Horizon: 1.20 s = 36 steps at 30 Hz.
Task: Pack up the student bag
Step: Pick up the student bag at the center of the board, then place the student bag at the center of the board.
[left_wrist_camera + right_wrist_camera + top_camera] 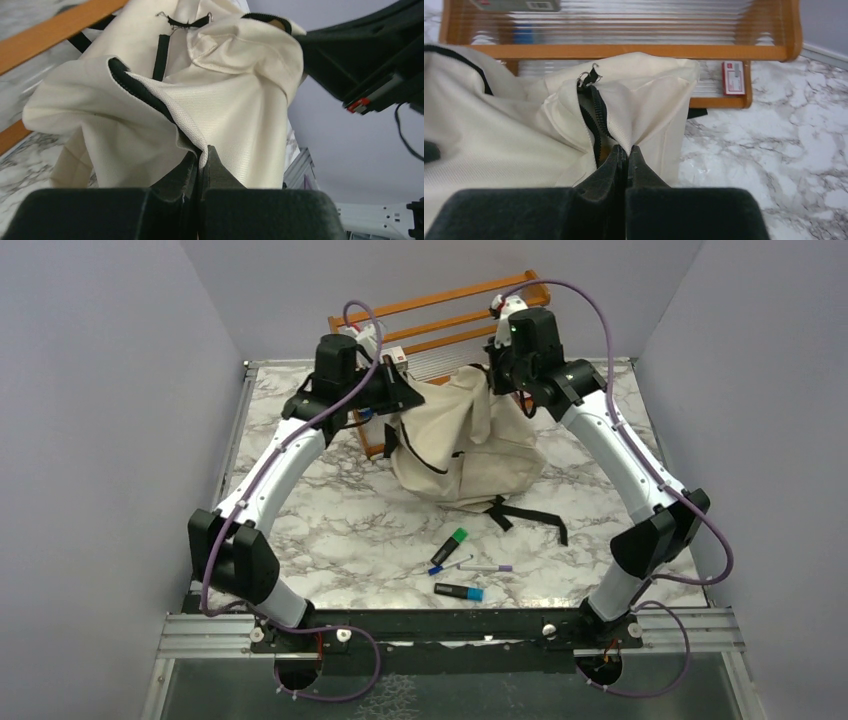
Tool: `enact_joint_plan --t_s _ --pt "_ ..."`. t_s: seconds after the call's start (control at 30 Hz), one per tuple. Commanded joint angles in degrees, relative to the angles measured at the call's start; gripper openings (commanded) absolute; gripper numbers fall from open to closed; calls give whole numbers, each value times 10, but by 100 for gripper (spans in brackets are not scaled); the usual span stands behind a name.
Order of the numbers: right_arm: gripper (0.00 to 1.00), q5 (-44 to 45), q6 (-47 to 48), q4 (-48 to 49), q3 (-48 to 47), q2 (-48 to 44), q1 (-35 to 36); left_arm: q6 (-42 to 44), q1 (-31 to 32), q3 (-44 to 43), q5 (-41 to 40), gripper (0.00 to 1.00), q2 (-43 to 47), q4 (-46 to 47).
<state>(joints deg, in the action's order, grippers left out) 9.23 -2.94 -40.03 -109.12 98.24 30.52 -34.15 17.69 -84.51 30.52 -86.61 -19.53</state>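
Note:
The student bag (465, 435) is a cream fabric backpack with black zipper lines and black straps, held up at the back middle of the table. My left gripper (400, 392) is shut on the fabric at its left top edge (202, 150). My right gripper (497, 375) is shut on the fabric beside the open zipper at its right top edge (626, 148). The bag (200, 95) hangs between the two grippers, and its zipper (591, 115) gapes in the right wrist view. Several markers and pens lie in front: a green-capped marker (450, 544), a blue pen (445, 565), a purple pen (485, 567) and a blue-capped marker (459, 591).
A wooden rack (440, 320) with clear ribbed shelves stands behind the bag (624, 50). A small red-and-white box (733, 77) lies on its lower shelf. A black strap (530, 517) trails from the bag onto the marble table (340, 530).

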Motion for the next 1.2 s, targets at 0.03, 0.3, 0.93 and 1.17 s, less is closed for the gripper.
enact_joint_plan --t_s 0.03,0.3,0.93,1.17 --pt "1 39 6 108 -8 -84 -66 9 62 -49 2 0 -72 49" --pt "1 106 25 108 58 -114 -104 26 123 -93 5 0 -183 83" --pt "0 -38 -41 108 312 -147 -148 73 120 108 -168 0 -225 141" --pt "0 -40 -52 61 328 -152 -148 68 91 139 -211 23 -201 134"
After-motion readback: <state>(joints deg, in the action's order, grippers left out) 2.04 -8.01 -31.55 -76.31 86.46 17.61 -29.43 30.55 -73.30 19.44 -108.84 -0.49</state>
